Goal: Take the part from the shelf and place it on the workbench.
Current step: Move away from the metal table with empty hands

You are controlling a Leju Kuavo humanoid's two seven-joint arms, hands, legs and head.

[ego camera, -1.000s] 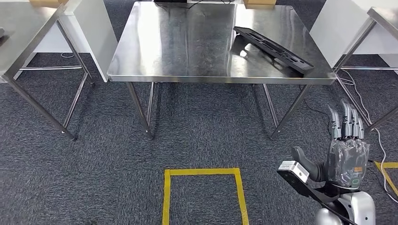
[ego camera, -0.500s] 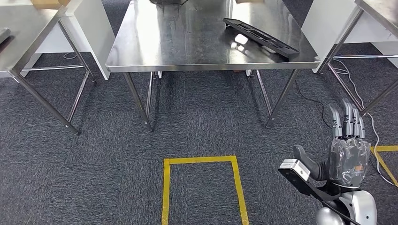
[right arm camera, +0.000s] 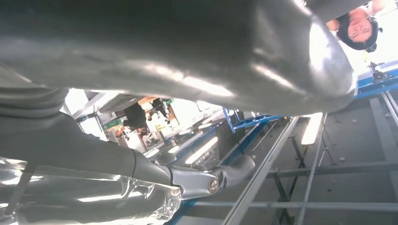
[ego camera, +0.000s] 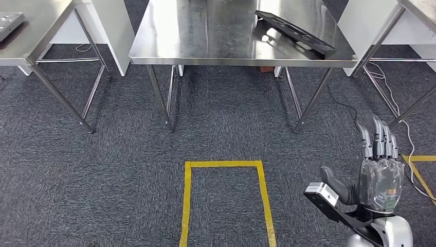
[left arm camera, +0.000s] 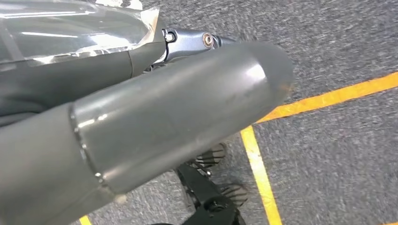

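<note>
A steel workbench [ego camera: 205, 46] on grey carpet [ego camera: 103, 170] carries a black part [ego camera: 295, 32] near its right edge.

The camera has shifted, the workbench [ego camera: 205, 49] now sitting higher and further right.

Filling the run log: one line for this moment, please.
part: on steel table, near right edge | right robot hand: open, holding nothing | left robot hand: state unclear
</note>
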